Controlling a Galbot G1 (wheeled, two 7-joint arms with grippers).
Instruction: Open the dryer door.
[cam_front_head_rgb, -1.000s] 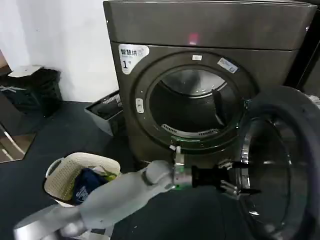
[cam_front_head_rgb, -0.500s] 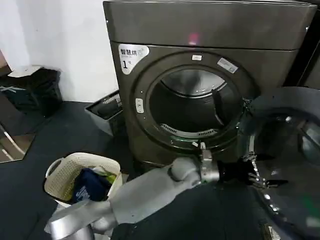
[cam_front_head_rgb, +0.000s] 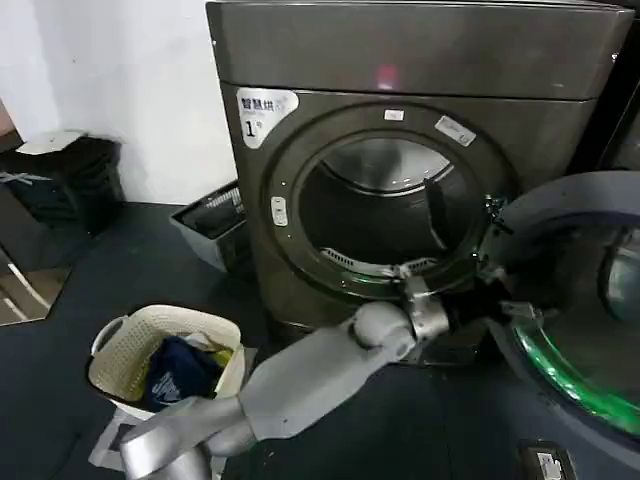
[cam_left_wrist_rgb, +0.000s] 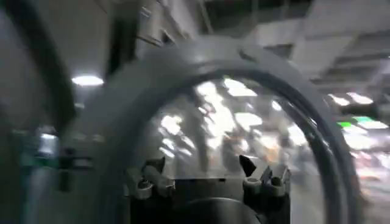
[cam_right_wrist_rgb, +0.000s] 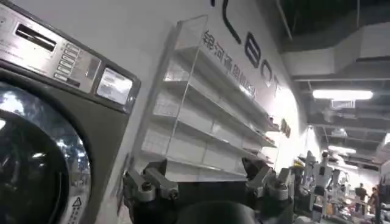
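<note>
The dryer (cam_front_head_rgb: 420, 170) stands on a dark floor (cam_front_head_rgb: 120, 270) against a white wall (cam_front_head_rgb: 130, 90). Its dryer door (cam_front_head_rgb: 580, 300) hangs swung wide right. The left gripper (cam_left_wrist_rgb: 207, 179), fingers spread and empty, faces the glass. A laundry basket (cam_front_head_rgb: 165, 355) sits left.

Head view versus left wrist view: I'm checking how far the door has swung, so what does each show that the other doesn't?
Head view alone: the dryer with its round opening exposed, the "1" sticker, the laundry basket, and the left arm reaching to the door's inner edge. Left wrist view alone: the left gripper, fingers spread, close against the door's window with ceiling lights reflected. Both: the dryer door, swung wide open.
</note>
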